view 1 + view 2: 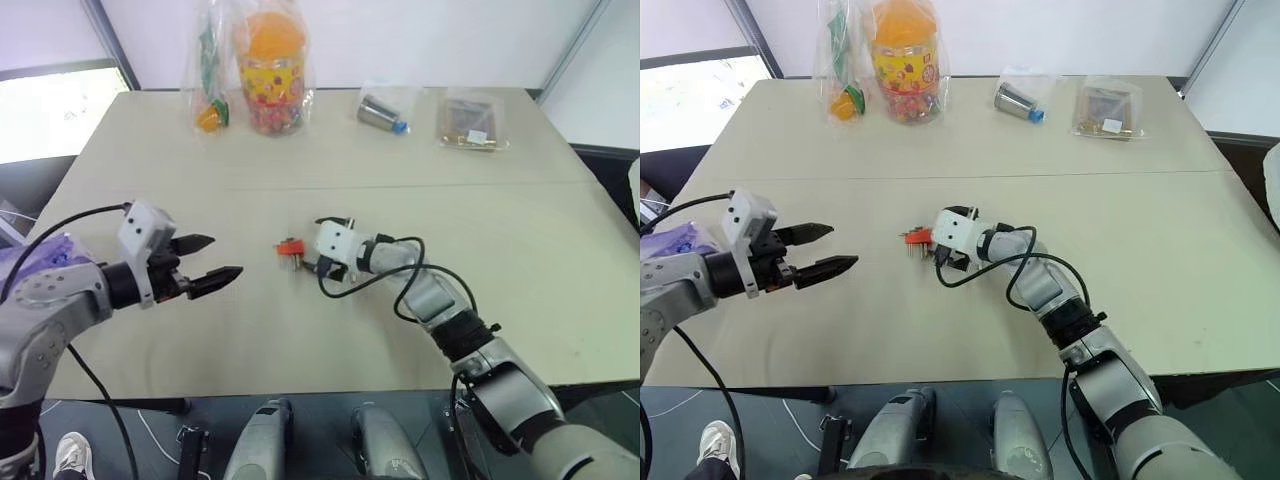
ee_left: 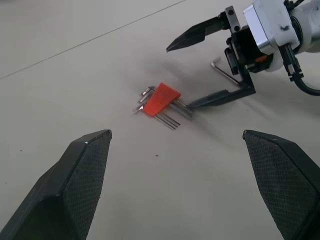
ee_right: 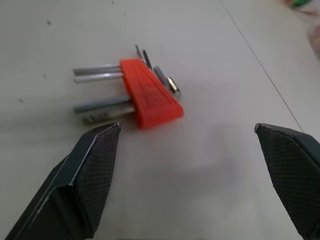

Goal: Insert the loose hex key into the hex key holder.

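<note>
Left eye view: matte beige table (image 1: 520,260), smooth, with a faint seam running left to right across its middle. Near the middle, the hex key holder (image 1: 290,248), a small red-orange plastic wedge with thin metal prongs, too small here to count. Just right of it, the right gripper (image 1: 312,246), white-bodied, black cable looped behind, jaws apart, fingers largely hidden behind its own body. Well left of the holder, the left gripper (image 1: 210,258), two black tapered fingers spread, above the table. Along the far edge, a clear crinkled bag with an orange-lidded jar (image 1: 272,70), a bag of green and orange items (image 1: 211,100), a bagged metal cylinder with a blue tip (image 1: 383,113), and a flat bag of brownish parts (image 1: 470,123), contents hard to make out.

Left wrist view: two black fingers (image 2: 75,185) with diamond-knurled pads, wide apart, cut off at the frame edge. Between and beyond them, the holder lying flat, straight shanks fanned out one side, bent ends the other. Beyond it, the right gripper with one fingertip down beside the shanks. The loose hex key (image 2: 223,73), a thin silver L-shaped rod, flat on the table under that gripper, partly hidden by it.

Right wrist view: knurled black fingers (image 3: 95,165) spread, the wedge-shaped holder between and just past them, glossy plastic, four steel shanks visible, bent ends blurred behind the block.
</note>
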Controlling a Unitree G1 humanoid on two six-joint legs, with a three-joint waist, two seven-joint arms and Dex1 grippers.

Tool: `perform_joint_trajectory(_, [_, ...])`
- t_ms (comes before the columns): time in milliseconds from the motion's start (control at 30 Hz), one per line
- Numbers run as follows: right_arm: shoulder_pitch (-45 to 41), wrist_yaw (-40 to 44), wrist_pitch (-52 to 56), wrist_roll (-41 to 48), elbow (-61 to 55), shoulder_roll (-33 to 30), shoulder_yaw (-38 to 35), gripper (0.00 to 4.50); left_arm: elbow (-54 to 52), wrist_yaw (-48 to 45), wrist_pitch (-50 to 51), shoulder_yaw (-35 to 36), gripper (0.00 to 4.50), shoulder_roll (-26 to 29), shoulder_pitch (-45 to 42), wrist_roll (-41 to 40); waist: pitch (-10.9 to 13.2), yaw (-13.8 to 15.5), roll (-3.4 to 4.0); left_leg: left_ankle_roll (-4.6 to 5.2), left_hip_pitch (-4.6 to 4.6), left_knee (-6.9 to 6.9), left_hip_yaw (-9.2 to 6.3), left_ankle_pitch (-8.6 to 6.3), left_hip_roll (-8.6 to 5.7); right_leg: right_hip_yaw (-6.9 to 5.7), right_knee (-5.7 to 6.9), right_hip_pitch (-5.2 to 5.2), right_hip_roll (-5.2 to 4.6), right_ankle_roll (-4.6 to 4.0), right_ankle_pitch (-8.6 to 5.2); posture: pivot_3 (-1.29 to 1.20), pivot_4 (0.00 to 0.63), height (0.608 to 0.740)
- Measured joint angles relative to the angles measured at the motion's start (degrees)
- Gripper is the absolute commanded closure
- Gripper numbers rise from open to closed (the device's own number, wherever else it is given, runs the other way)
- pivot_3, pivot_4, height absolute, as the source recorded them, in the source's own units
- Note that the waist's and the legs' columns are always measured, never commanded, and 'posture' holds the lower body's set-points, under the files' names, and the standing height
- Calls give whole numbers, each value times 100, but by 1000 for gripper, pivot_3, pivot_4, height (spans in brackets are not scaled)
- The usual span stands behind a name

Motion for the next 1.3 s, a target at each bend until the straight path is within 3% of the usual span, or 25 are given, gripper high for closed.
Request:
perform_joint_trajectory(300, [-2,12,200,-68,64,495,87,0,-29,80,-30,-1,118,-106,100,15,0,-103,0,-1,3,-1,-3,1,0,-1,2,1,1,0,0,0,150,740])
perform_joint_trajectory(567, [-173,86,154,-7,400,433,4,0,-119,139,-38,2,118,-109,204,19,-1,-90,1,-3,14,0,-9,2,-2,-7,2,18,-2,-2,1,0,150,740])
perform_joint_trajectory(867, [-181,297,600,309,403,338,-282,0,-118,163,-60,3,118,-108,195,34,-2,-61,0,-3,15,0,-11,2,-5,-9,1,21,-5,-2,1,0,150,740])
perform_joint_trajectory(1300, [-415,512,1502,1029,1095,822,-847,0,-106,130,-149,-21,118,-109,76,149,-8,-124,-1,-4,50,-7,-11,1,1,-7,2,44,-3,-6,2,0,150,740])
